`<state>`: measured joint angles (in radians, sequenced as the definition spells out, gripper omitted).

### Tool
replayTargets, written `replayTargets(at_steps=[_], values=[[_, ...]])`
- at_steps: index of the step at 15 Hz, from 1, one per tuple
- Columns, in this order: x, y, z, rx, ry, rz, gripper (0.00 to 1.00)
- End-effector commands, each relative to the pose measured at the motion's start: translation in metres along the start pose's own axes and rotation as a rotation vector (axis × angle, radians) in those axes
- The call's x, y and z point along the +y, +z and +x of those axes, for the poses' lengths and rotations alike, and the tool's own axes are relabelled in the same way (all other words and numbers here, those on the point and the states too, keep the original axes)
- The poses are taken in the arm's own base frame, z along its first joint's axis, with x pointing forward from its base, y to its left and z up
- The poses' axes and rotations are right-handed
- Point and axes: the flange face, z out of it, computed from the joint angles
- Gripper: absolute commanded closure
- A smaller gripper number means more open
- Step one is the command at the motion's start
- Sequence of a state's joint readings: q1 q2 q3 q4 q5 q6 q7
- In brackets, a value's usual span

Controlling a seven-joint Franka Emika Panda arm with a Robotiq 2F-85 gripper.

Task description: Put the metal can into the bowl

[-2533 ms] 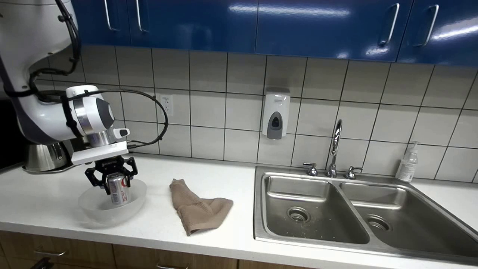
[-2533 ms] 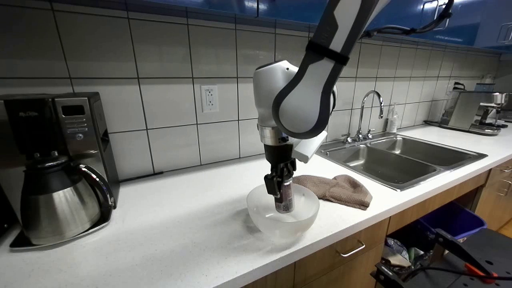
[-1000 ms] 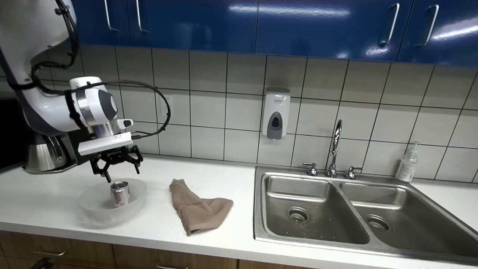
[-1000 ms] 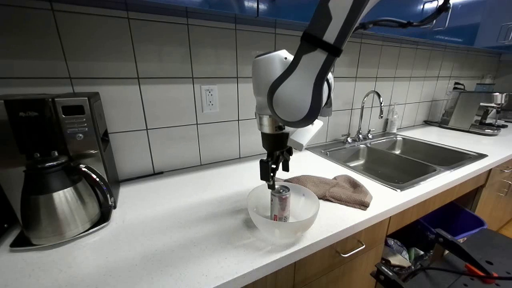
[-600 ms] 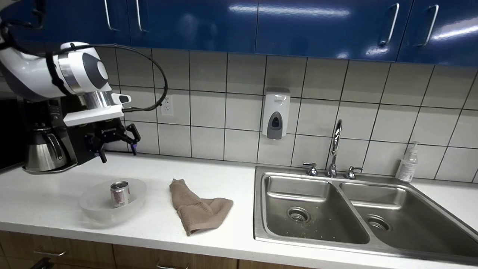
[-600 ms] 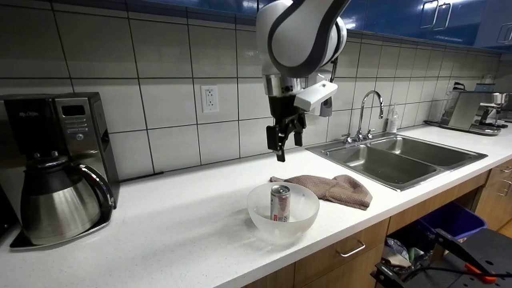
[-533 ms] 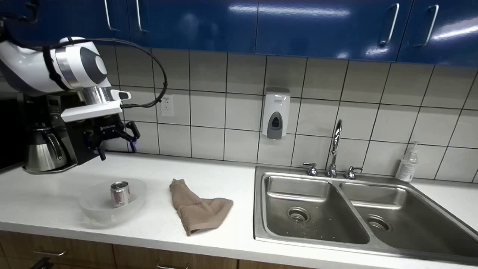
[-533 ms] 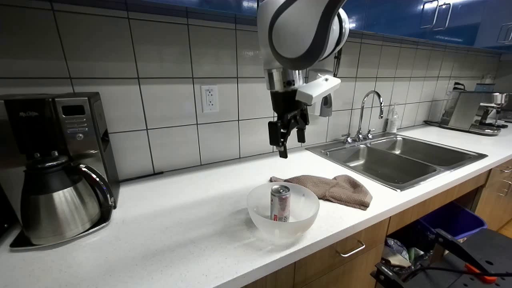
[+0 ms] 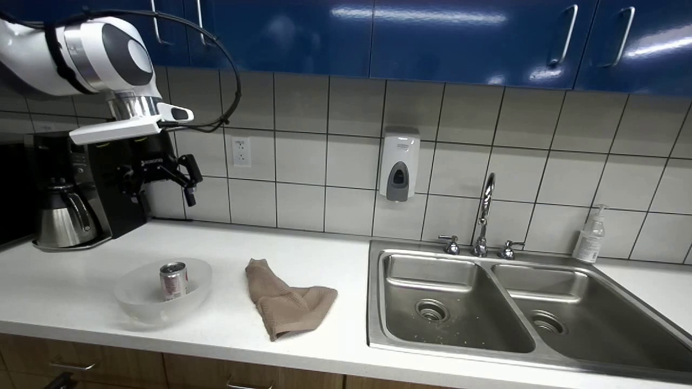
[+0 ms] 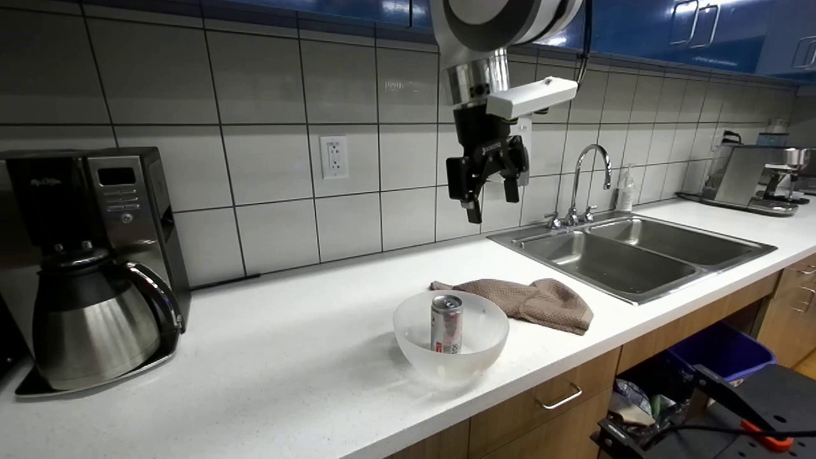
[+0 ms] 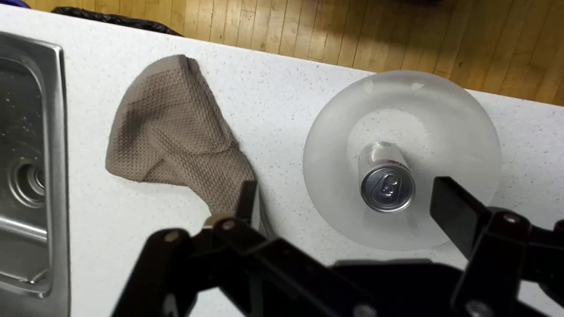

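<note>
In an exterior view, the can (image 9: 174,283) stood upright inside the bowl (image 9: 152,313), as tasked. In an exterior view, my gripper (image 10: 492,208) hung higher, well clear. In the wrist view its fingers (image 11: 454,212) were apart, presumably to free the can.

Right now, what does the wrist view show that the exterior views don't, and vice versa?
Only the wrist view plainly shows the pull tab on the metal can and separate floorboards beyond the counter.

Only the exterior views, both of them, show the drip coffee maker with its steel carafe, the chrome faucet, wall outlet, pump bottle and blue cabinets.

All three share the metal can standing inside the frosted bowl, the open gripper, the brown waffle-weave towel and at least part of the stainless-steel sink.
</note>
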<state>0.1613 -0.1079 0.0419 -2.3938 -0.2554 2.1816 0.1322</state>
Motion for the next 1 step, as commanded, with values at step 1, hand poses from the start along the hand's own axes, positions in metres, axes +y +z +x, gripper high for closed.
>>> replayTargets(at_steps=[1], values=[[0.0011,-0.0006,-0.0006,-0.001,0.007,0.000,0.00]])
